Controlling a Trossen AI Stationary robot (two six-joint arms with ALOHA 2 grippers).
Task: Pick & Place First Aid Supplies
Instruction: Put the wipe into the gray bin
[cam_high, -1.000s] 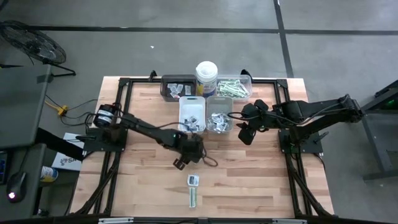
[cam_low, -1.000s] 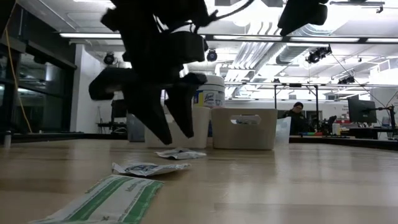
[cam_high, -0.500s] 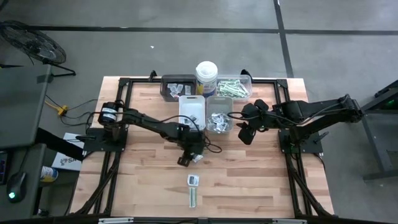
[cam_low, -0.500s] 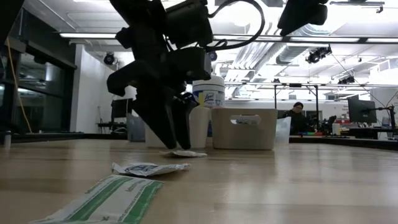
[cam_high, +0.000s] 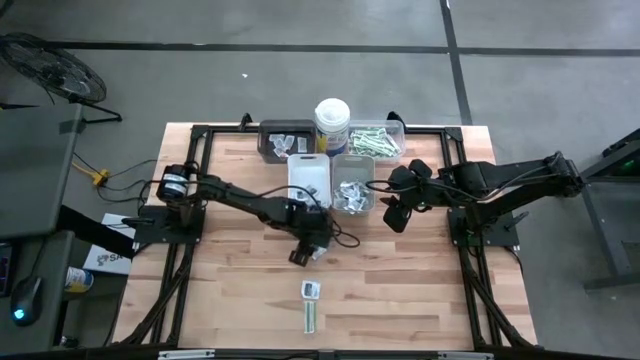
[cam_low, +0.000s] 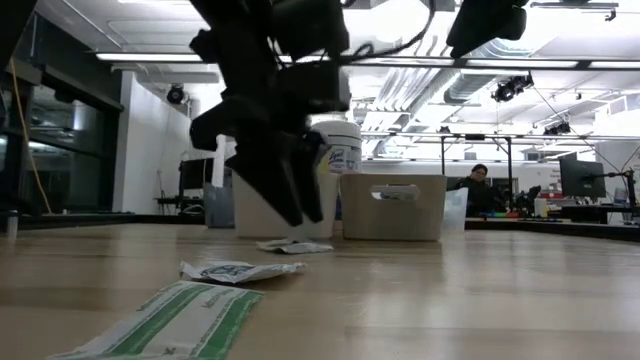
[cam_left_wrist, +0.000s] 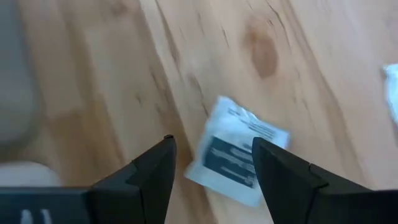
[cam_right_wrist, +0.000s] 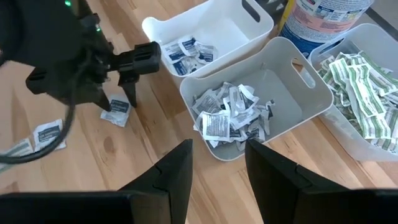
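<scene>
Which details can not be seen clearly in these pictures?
- Print on the sachet between the left gripper fingers: blurred, left wrist view.
- Whether those fingers touch it: the arm covers the sachet in the high view.
- Dark tray contents: too small, high view.
- Right gripper finger bases: cut off by the edge, right wrist view.
- Strip: cut off by the edge, low view.

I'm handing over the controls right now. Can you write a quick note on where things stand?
Left gripper: open, empty, just above a white sachet lying on the table.
Right gripper: open, empty, waiting beside the grey tray.
Done: sachets in the white tray and grey tray, green strips in the clear tray.
Left: that sachet, another sachet and one strip near the front edge.
</scene>
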